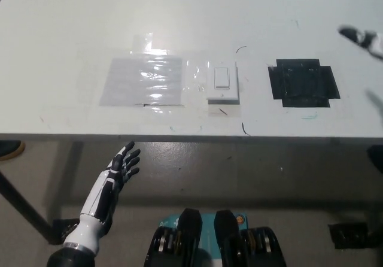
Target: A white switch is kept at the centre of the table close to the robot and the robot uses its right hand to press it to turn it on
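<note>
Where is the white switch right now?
Head view: the white rectangular switch lies mid-table near the front edge, between the clear plastic sheet and the black tape patch.
</note>
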Robot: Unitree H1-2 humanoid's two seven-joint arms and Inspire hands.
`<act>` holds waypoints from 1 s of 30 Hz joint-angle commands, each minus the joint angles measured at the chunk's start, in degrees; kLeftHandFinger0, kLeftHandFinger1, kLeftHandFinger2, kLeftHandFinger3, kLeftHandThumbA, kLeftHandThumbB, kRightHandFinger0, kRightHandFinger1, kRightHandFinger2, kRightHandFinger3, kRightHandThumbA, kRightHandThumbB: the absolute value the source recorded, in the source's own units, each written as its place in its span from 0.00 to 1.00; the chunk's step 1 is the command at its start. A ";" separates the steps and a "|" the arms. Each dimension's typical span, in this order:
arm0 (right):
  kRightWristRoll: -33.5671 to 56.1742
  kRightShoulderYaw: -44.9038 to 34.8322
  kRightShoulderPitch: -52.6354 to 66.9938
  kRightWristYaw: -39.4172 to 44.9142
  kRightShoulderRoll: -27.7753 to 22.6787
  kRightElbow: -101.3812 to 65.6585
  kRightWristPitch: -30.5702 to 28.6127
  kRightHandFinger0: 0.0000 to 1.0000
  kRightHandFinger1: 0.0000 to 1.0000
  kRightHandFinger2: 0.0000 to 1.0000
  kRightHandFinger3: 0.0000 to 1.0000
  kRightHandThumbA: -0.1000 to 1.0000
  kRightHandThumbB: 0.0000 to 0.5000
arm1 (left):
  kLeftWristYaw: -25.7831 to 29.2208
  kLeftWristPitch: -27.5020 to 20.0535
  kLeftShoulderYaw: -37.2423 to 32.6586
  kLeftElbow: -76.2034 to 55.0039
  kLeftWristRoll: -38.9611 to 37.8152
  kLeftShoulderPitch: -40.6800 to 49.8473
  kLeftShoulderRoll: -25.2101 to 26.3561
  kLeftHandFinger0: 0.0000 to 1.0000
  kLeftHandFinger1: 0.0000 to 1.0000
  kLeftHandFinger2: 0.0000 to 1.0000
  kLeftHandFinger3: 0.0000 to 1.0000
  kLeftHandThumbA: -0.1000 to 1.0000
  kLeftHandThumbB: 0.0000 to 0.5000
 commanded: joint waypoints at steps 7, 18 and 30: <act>-8.85 20.42 -29.74 18.67 -4.02 27.39 8.96 1.00 1.00 1.00 1.00 1.00 0.54 | -1.17 -1.58 0.24 -1.82 -0.71 -0.58 0.65 1.00 1.00 1.00 1.00 1.00 0.02; -16.16 33.52 -31.14 20.99 -0.33 38.47 6.75 1.00 1.00 1.00 1.00 1.00 0.58 | -0.93 -1.46 -0.16 -2.38 -0.21 -0.26 0.42 1.00 1.00 1.00 1.00 1.00 0.02; -23.28 38.70 -28.73 22.89 0.46 40.25 5.69 1.00 1.00 1.00 1.00 1.00 0.60 | -1.33 -0.84 -0.38 -2.11 -0.10 -0.76 1.01 1.00 1.00 1.00 1.00 1.00 0.00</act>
